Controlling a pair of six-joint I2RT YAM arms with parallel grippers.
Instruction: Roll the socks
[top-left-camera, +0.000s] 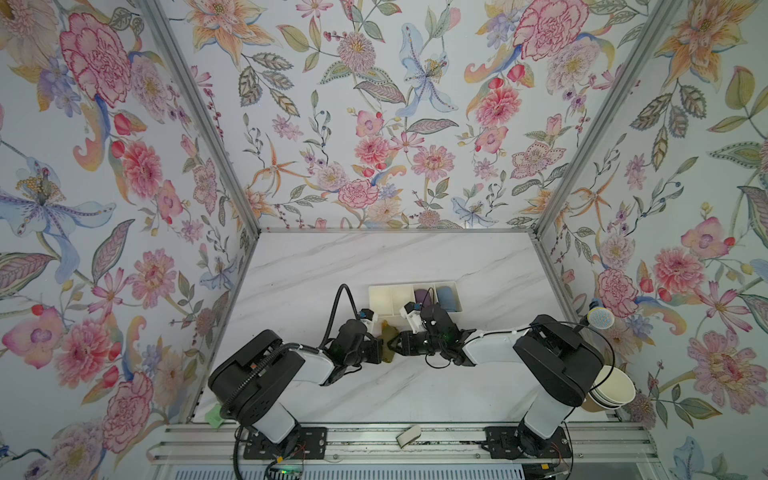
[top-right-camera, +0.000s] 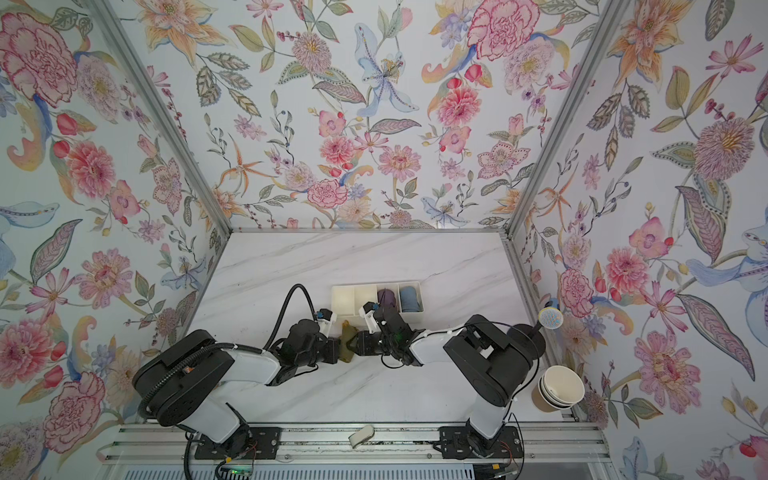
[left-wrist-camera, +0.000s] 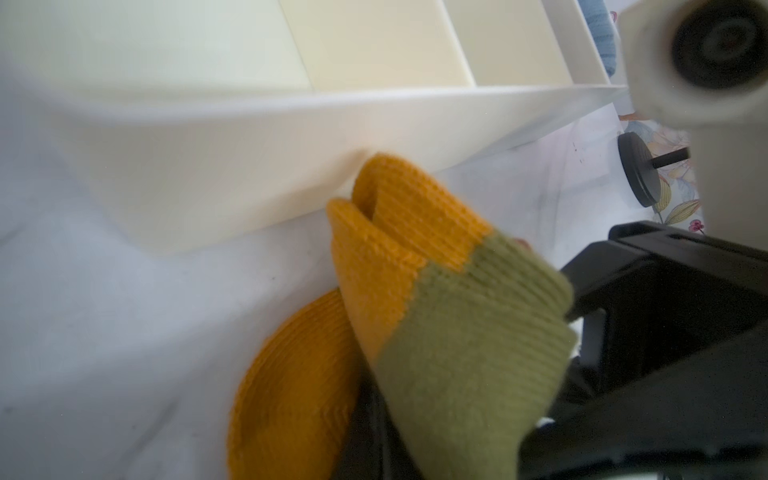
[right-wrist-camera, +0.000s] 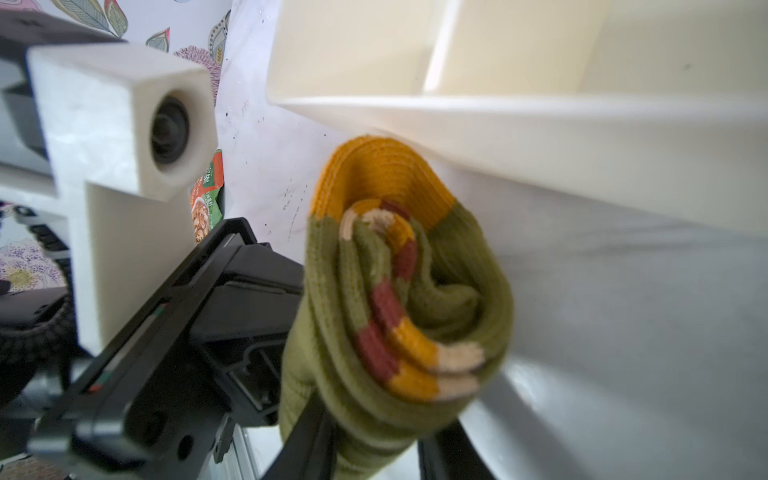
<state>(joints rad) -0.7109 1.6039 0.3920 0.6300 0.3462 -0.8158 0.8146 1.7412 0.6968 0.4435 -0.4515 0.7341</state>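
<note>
Both arms reach inward and meet nose to nose just in front of the divided tray (top-left-camera: 386, 301) (top-right-camera: 345, 300), forearms low and roughly level. I read the wrists as turned so the claws face each other along the tray's near wall (left-wrist-camera: 249, 166) (right-wrist-camera: 540, 137).

Left gripper (top-left-camera: 383, 349) (top-right-camera: 341, 351): closed, clamped on the socks (top-left-camera: 390, 341) (top-right-camera: 348, 344). In the left wrist view the olive knit (left-wrist-camera: 457, 332) drapes over it.

Right gripper (top-left-camera: 397, 343) (top-right-camera: 356, 343): its fingers (right-wrist-camera: 309, 440) stand on either side of the bundle. I cannot tell whether they pinch it or only bracket it.

The socks sit between the two claws, on the near side of the tray, in front of its empty compartments. They form a loose roll (right-wrist-camera: 395, 311): olive outside, with brown, cream and orange stripes spiralling at the end facing the right wrist camera.

In both top views the long axis runs away from the tray's near wall, roughly square to it. The mustard end points at that wall and lies just beside it. I cannot settle whether they touch.

The purple sock roll (top-left-camera: 423, 296) (top-right-camera: 386, 297) and blue sock roll (top-left-camera: 446, 297) (top-right-camera: 409, 299) lie in the tray's two compartments at the right arm's end.
</note>
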